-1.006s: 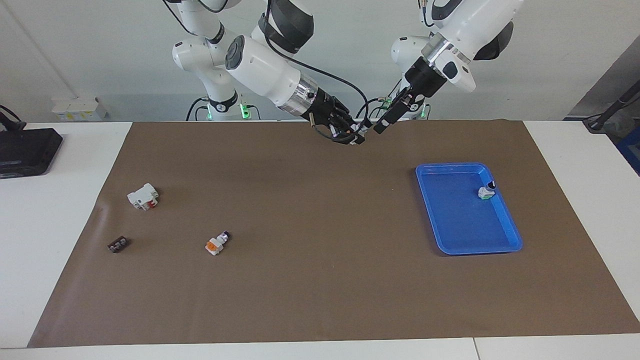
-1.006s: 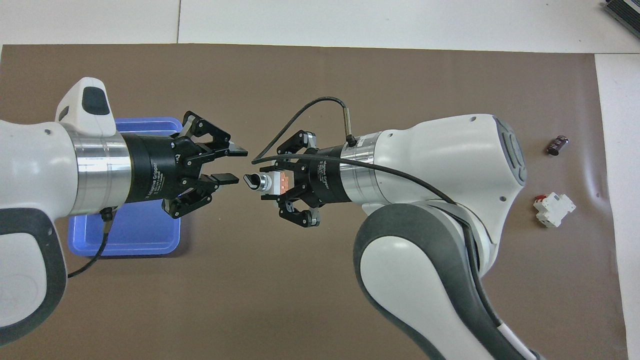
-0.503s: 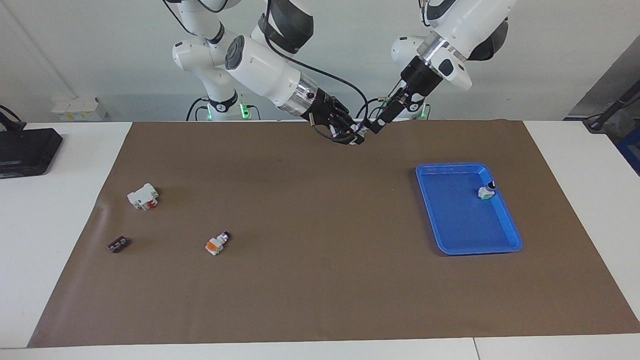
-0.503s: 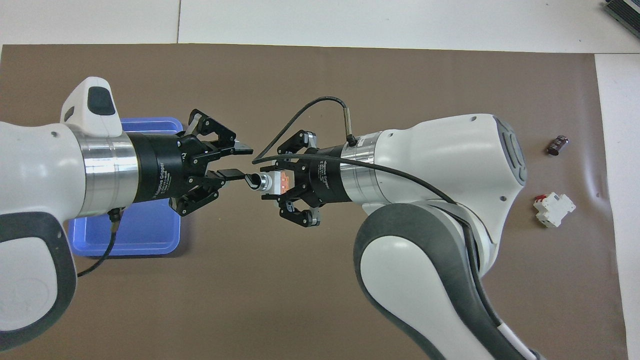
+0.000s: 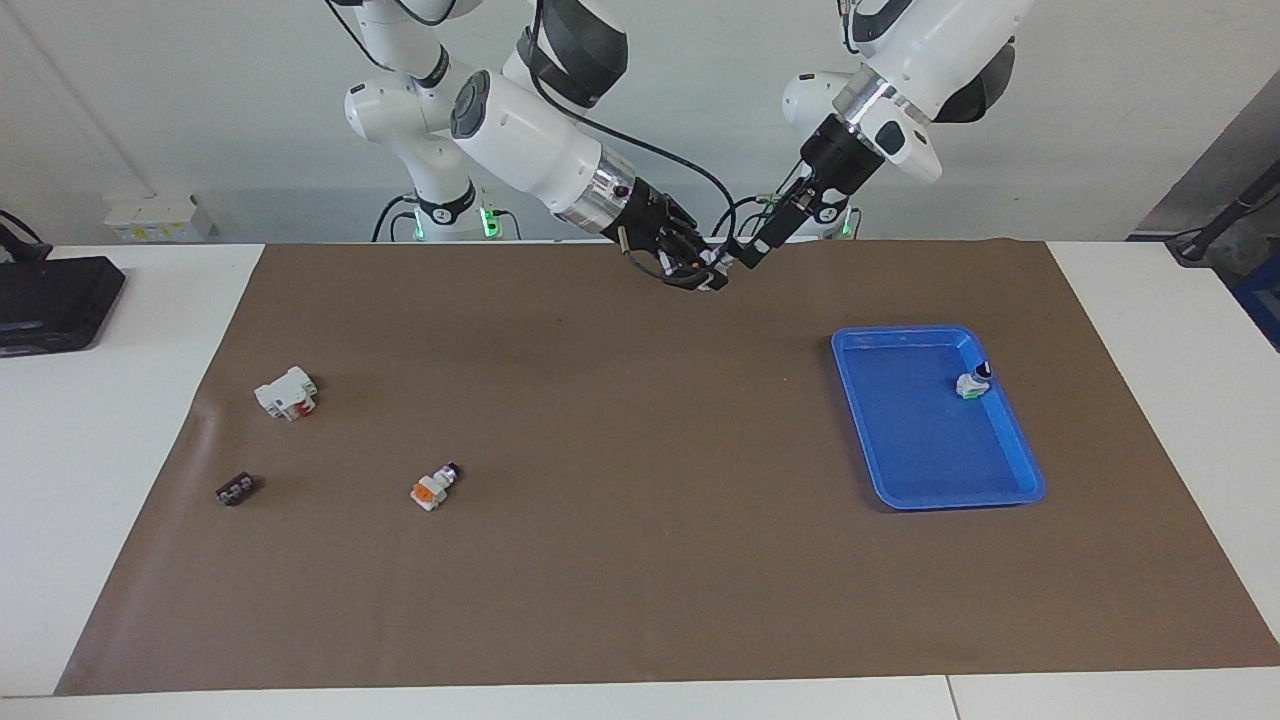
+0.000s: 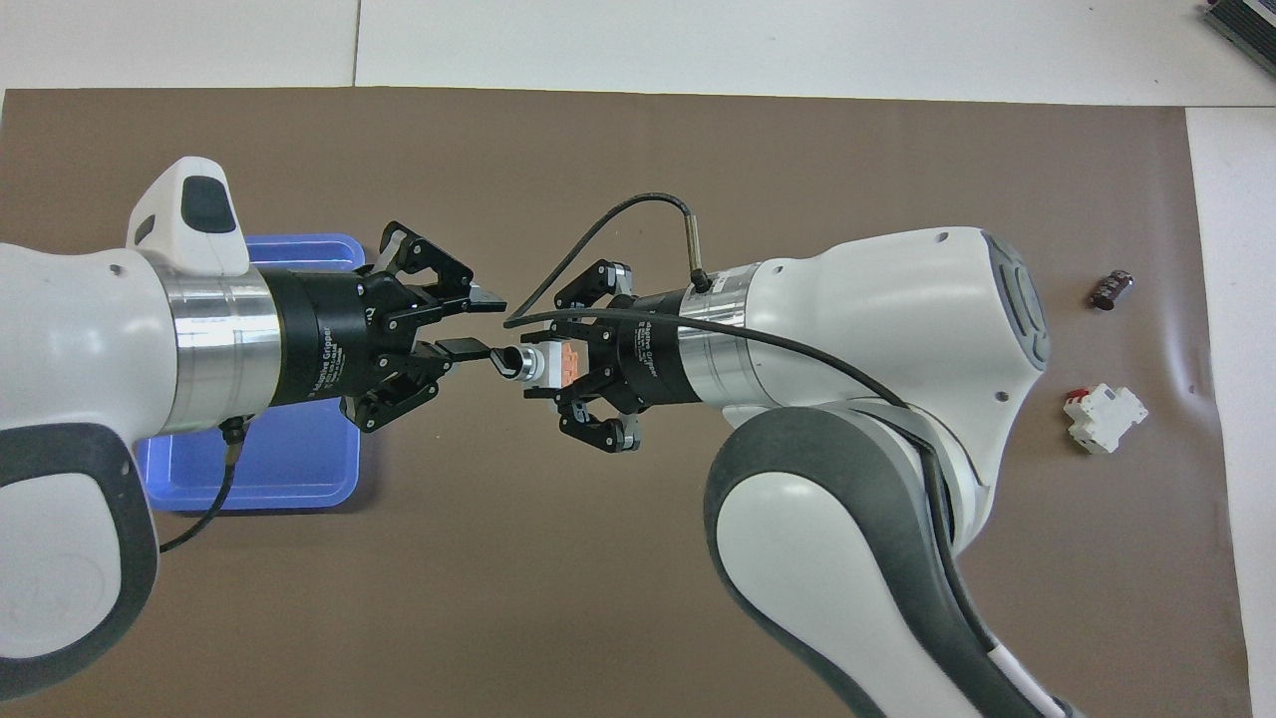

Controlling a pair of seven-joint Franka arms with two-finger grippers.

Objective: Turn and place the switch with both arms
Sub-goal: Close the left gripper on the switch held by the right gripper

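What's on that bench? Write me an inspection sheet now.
Surface: brown mat on a white table.
Job's things: switch held in the air over the mat; second orange switch lies on the mat.
Clutter: blue tray with a green-ended switch in it; white block; small dark part.
Hands: right hand shut on the switch; left hand open at its black tip, contact unclear.
Cables: black cable loops over the right wrist.
Surroundings: black device on the table.
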